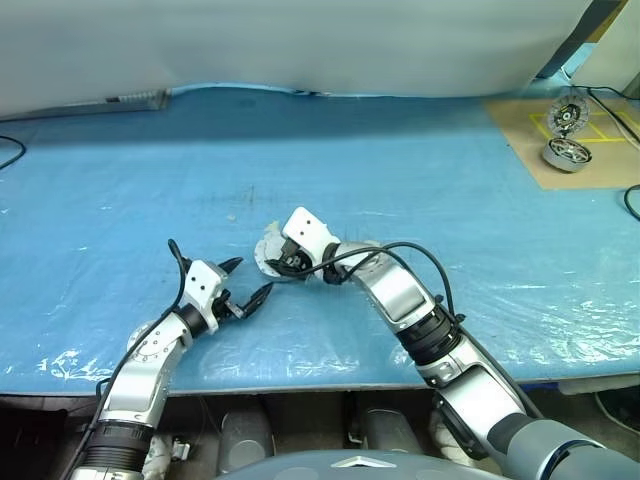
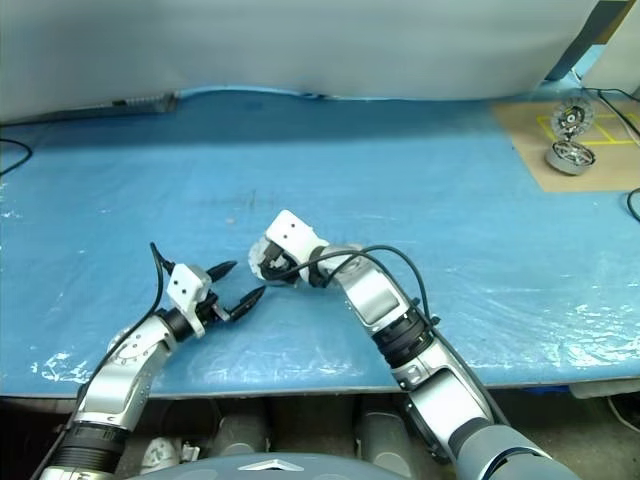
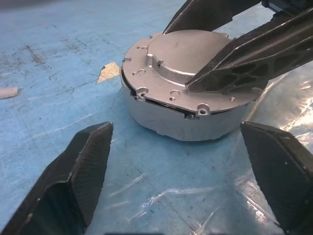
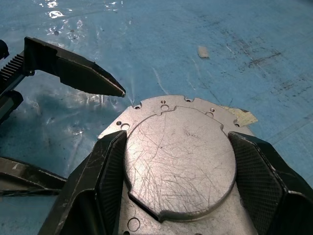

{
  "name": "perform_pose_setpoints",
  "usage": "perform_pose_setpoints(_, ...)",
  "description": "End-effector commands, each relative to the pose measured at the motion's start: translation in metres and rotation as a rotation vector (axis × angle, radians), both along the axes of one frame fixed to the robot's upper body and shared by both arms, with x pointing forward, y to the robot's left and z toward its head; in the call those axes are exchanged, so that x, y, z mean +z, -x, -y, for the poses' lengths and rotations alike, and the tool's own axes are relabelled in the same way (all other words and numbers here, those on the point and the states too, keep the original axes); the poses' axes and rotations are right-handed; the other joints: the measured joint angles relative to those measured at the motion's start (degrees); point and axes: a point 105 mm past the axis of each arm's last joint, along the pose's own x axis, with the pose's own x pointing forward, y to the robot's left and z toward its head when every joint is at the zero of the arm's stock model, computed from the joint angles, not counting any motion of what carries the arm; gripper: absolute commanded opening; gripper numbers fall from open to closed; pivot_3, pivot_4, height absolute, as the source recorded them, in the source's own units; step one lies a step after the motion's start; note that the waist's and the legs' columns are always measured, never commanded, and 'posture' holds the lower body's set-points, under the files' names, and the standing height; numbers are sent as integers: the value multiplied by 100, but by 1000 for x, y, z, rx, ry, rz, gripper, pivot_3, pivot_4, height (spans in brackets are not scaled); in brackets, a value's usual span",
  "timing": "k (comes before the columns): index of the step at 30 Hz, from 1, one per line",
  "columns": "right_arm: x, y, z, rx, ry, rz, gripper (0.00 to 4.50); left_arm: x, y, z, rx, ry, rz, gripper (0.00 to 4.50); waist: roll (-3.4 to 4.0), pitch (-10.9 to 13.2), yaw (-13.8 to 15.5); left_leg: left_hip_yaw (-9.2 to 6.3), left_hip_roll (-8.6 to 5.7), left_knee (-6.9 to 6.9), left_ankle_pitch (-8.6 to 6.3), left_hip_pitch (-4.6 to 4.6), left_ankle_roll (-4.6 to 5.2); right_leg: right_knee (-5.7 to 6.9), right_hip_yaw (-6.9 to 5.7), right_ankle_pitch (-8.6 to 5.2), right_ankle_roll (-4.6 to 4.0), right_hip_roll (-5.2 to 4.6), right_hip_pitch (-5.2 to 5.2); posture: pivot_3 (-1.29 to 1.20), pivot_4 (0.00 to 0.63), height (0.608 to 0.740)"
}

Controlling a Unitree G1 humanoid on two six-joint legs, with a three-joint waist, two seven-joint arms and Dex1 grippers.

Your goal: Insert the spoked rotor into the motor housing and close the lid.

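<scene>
A blue table (image 1: 420,170) covered in clear plastic film runs up to a pale grey wall at the far side. At the far right corner lies a brown sheet of cardboard (image 1: 600,165) with yellow tape lines, and on it sit a shiny silver spoked motor (image 1: 566,155) and, just beyond it, a second small round part (image 1: 567,117).

Near the middle of the table, towards the near edge, stands the motor housing (image 3: 181,122), a low round silver cup. The lid (image 3: 183,71) lies on top of it, plain grey face with the raised circle facing up. It is not seated flush: in the left wrist view a dark gap shows under its edge on one side, and it sits slightly askew. The spoked rotor cannot be made out.

The right arm reaches forward and across to the left, with the wrist bent down. The right gripper (image 4: 176,166) comes down over the lid, its two black fingers (image 4: 105,176) spread apart on either side of the raised circle and resting against the lid's top face.

The left arm is bent at the near left and angled towards the right, its wrist about level. The left gripper (image 1: 245,285) has its fingers (image 3: 73,176) wide apart and holds nothing; it points at the housing from just beside it without touching.
</scene>
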Motion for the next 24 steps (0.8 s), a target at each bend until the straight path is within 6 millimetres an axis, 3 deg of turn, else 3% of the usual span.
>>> perform_pose_setpoints(1, -38, 0, 15, -75, 91, -96, 2980, 9, -1, -2, -4, 5, 32, 3206, 0, 0, -1, 0, 0, 0, 0, 0, 0, 0, 0, 0, 0, 0, 1, 0, 150, 740)
perform_pose_setpoints(10, -37, -11, 18, -129, 83, -57, 2980, 9, 1, -3, 2, 10, 27, 21, 2, -1, -5, 0, 0, 0, 0, 15, 0, 3, 3, -3, 6, 0, 16, 0, 150, 740)
perform_pose_setpoints(17, -44, -4, 19, -102, 105, -103, 2980, 22, -11, -16, 112, 104, 37, 21, 3, -2, -7, 0, 0, -1, -1, 17, 1, 4, 4, -17, 31, 1, 17, 0, 150, 740)
perform_pose_setpoints(24, -44, -3, 20, -100, 109, -104, 2980, 42, -50, -34, 326, 261, -148, 21, 4, -3, 2, 0, -3, 2, 0, 16, 0, 3, 5, -1, 3, 0, 18, 0, 150, 740)
